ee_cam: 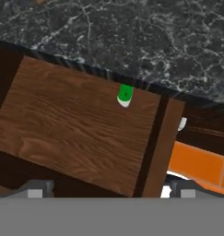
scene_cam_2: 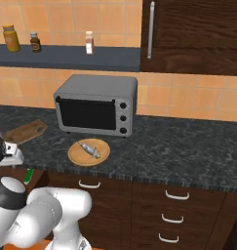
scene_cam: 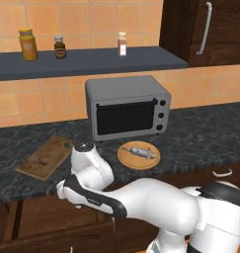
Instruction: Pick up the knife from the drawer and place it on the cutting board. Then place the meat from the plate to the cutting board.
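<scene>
The drawer point(ee_cam: 76, 133) stands pulled out under the counter's edge, and its front panel point(ee_cam: 162, 147) carries a white handle point(ee_cam: 181, 123). At the drawer's back lies the knife point(ee_cam: 125, 93): a short green stub with a whitish end shows, the rest hidden beneath the counter lip. It also shows as the green knife point(scene_cam_2: 29, 176). My gripper point(ee_cam: 109, 189) hangs open above the drawer, apart from the knife and holding nothing. On the counter the cutting board point(scene_cam: 45, 157) lies at the left, and the plate point(scene_cam: 138, 155) holds the meat point(scene_cam: 141, 151).
A grey toaster oven point(scene_cam: 126, 106) stands behind the plate. Bottles point(scene_cam: 27, 44) line a dark shelf above. Stacked drawers point(scene_cam_2: 176, 217) sit under the counter to the right, and a tall cabinet point(scene_cam_2: 193, 34) rises at the back right. My arm point(scene_cam: 141, 202) crosses the cabinet front.
</scene>
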